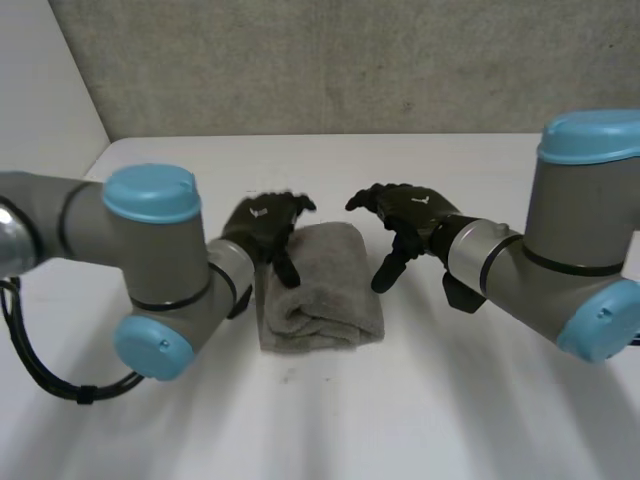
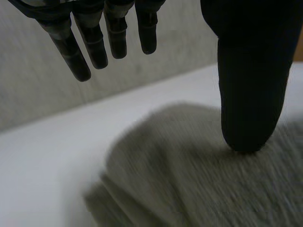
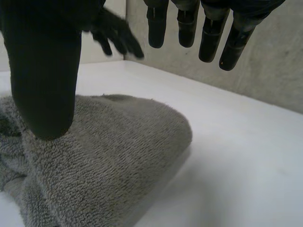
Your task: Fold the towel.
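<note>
A white, smooth bench (image 1: 450,400) runs back to a speckled grey wall (image 1: 350,60). In the middle of the bench lies the towel (image 1: 320,290), grey terry with a looped nap. It is folded into a thick, rounded-edged rectangle, with its layers showing at the near end.

The left hand (image 1: 265,222) hangs over the towel's far left corner, palm down. Its fingers (image 2: 90,42) are straight and spread away from the thumb, holding nothing. The thumb tip points down at the cloth, and whether it touches cannot be told.

The right hand (image 1: 410,215) hovers just beside the towel's right edge, wrist bent and palm down. Its fingers (image 3: 208,33) are likewise straight and relaxed, the thumb hangs downward, and it grips nothing.
</note>
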